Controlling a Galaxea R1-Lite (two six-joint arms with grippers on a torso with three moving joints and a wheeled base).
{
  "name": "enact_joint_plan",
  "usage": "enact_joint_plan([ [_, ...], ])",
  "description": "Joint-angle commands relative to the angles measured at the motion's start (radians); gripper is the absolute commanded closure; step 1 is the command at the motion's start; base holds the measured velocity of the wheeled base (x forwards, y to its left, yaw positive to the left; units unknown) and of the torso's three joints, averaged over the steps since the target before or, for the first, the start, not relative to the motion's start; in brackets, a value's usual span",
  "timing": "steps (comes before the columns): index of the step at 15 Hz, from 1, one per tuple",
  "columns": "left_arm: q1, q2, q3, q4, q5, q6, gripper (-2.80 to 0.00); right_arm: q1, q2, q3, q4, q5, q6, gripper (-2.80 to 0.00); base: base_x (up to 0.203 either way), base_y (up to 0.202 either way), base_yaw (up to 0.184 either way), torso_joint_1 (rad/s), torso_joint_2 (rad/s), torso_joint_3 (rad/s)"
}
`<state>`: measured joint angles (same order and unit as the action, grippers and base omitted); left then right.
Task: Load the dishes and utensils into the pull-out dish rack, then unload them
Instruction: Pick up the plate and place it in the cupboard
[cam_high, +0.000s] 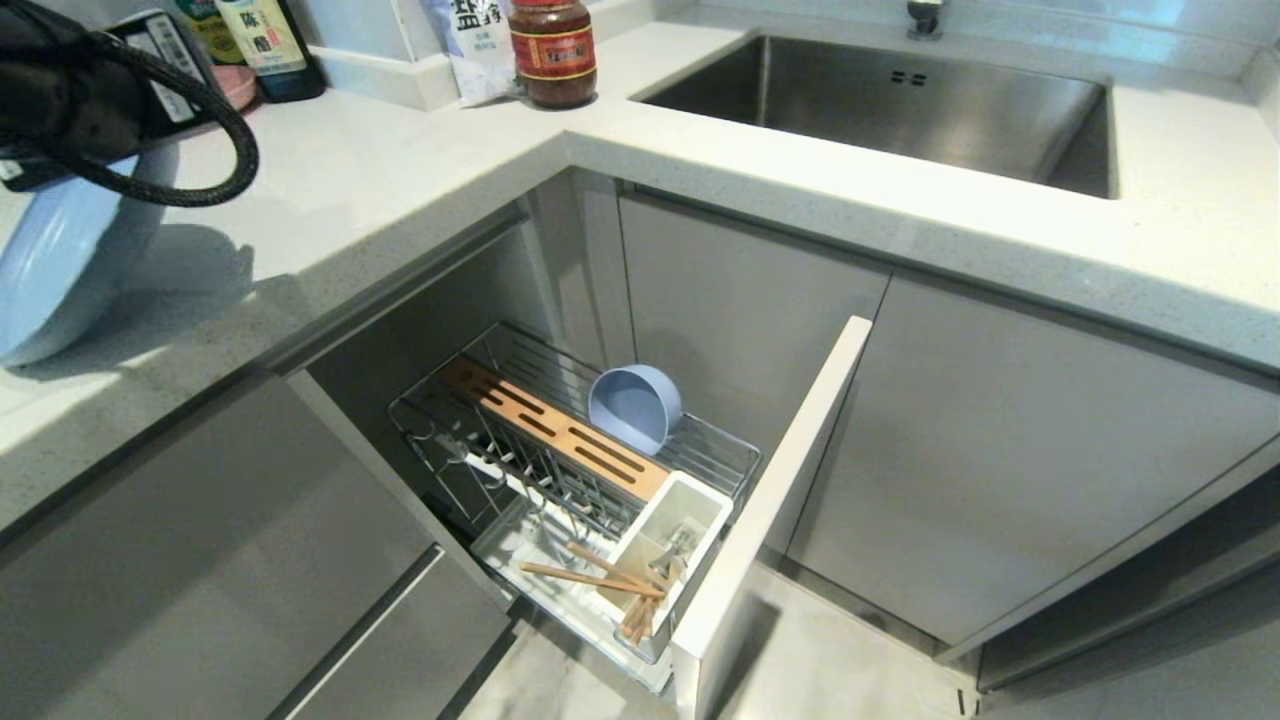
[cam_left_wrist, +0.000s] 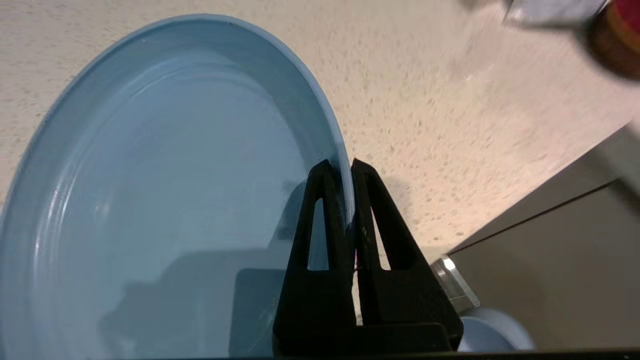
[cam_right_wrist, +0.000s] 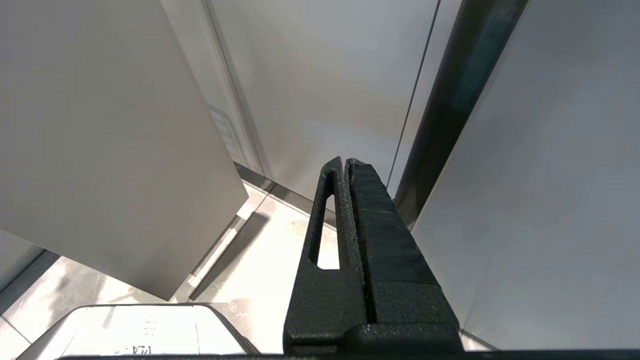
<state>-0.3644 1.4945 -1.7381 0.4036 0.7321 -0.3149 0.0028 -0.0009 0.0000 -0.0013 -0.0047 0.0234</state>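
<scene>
The light-blue plate (cam_left_wrist: 150, 200) is up off the speckled countertop (cam_high: 400, 170) at the far left, tilted on edge, its rim pinched tight between the 2 black fingers (cam_left_wrist: 325, 215) of the left gripper (cam_left_wrist: 340, 167). Below, the pull-out dish rack (cam_high: 480, 440) stands drawn out from the cabinet, with the blue-grey bowl (cam_high: 633, 405) resting on its side beside the slotted wooden strip (cam_high: 555, 428). The chopsticks (cam_high: 590, 578) lean out of the white utensil cup (cam_high: 668, 540). The right gripper (cam_right_wrist: 345, 162) hangs low by the grey cabinet doors (cam_right_wrist: 100, 150), fingers pressed together, holding nothing.
</scene>
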Motion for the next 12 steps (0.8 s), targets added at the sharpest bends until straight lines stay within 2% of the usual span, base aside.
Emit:
enact_joint_plan([
  [1, -0.009, -0.076, 0.001, 0.002, 0.005, -0.061, 0.00, 0.000, -0.004, 0.002, 0.000, 0.000, 0.000, 0.00, 0.000, 0.000, 0.000, 0.000, 0.00, 0.000],
  [4, -0.082, -0.098, -0.004, -0.002, 0.011, -0.087, 0.00, 0.000, -0.004, 0.002, 0.000, 0.000, 0.001, 0.00, 0.000, 0.000, 0.000, 0.000, 0.00, 0.000],
  [6, -0.152, -0.111, -0.005, -0.050, 0.008, -0.139, 0.00, 0.000, -0.004, 0.002, 0.000, 0.000, 0.001, 0.00, 0.000, 0.000, 0.000, 0.000, 0.00, 0.000],
  [11, -0.385, -0.155, 0.032, -0.195, 0.009, -0.183, 0.00, 0.000, -0.004, 0.002, -0.001, 0.000, 0.000, 0.00, 0.000, 0.000, 0.000, 0.000, 0.00, 0.000],
  [12, -0.426, -0.160, 0.037, -0.215, 0.007, -0.211, 0.00, 0.000, -0.004, 0.002, 0.000, 0.000, 0.000, 0.00, 0.000, 0.000, 0.000, 0.000, 0.00, 0.000],
])
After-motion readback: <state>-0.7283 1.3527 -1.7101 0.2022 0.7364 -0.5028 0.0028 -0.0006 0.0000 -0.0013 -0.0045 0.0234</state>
